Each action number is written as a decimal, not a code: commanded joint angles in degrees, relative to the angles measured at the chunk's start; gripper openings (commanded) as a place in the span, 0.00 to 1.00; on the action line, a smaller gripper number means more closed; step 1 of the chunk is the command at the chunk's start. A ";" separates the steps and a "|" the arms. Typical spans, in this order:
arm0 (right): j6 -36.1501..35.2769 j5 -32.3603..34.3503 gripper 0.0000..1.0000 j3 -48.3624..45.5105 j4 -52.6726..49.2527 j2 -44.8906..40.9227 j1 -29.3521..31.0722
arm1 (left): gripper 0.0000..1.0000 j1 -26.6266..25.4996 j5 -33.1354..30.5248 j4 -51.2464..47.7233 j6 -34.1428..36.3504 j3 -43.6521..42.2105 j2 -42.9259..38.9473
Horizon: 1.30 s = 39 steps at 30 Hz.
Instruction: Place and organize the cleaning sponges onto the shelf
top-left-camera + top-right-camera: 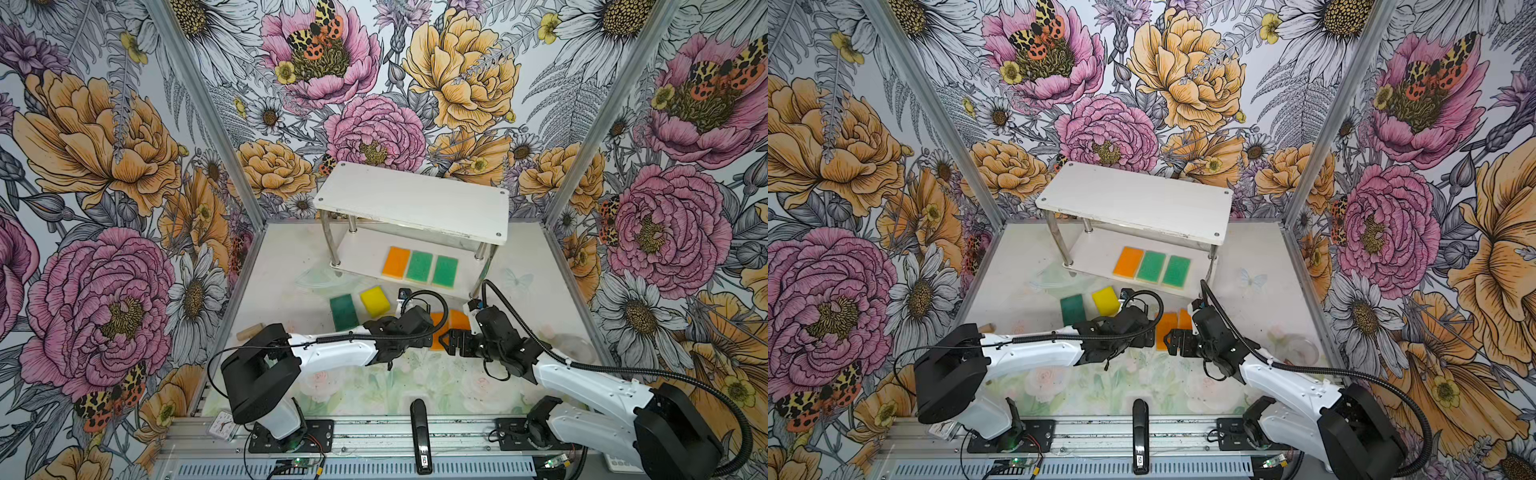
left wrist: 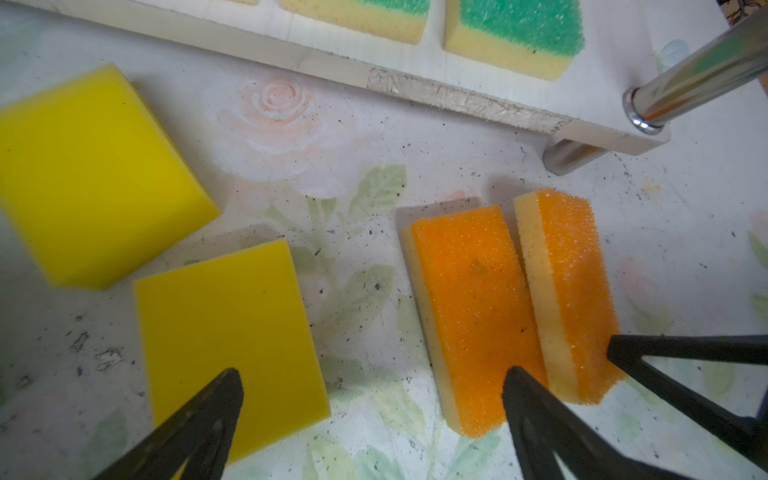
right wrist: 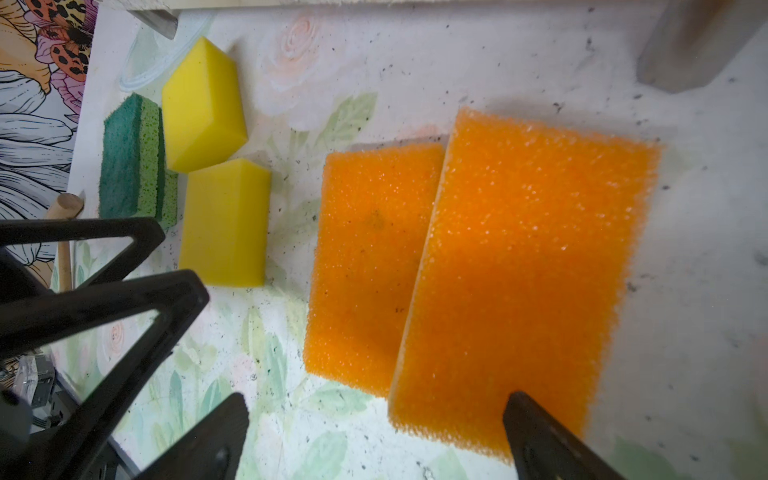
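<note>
The shelf (image 1: 415, 199) stands at the back; its lower board (image 1: 361, 257) carries one orange sponge (image 1: 396, 262) and two light green sponges (image 1: 419, 267) (image 1: 444, 271) in a row. On the table in front lie a dark green sponge (image 1: 343, 311), a yellow sponge (image 1: 374, 301), a second yellow sponge (image 2: 224, 324) under the left arm, and two orange sponges side by side (image 2: 473, 299) (image 2: 577, 282), the outer one tilted against the other. My left gripper (image 2: 374, 374) hangs open between the yellow and orange sponges. My right gripper (image 3: 376, 399) is open over the near ends of the orange pair, holding nothing.
A wooden mallet handle (image 1: 249, 331) lies at the left table edge. A black stapler (image 1: 420, 436) sits on the front rail. A clear plastic dish (image 1: 575, 345) rests at the right. The two wrists are close together in front of the shelf.
</note>
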 commanded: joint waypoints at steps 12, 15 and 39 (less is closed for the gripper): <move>-0.59 4.20 0.98 0.78 -8.77 -6.57 -2.20 | 0.99 0.20 -0.27 0.68 -1.42 0.48 0.55; -0.87 4.31 0.98 0.61 -10.16 -7.48 -2.83 | 0.99 0.10 0.26 0.96 -1.53 0.66 1.00; 1.17 9.54 0.99 1.47 -10.73 -5.12 -3.46 | 0.99 0.10 3.51 2.63 -2.38 -0.65 0.23</move>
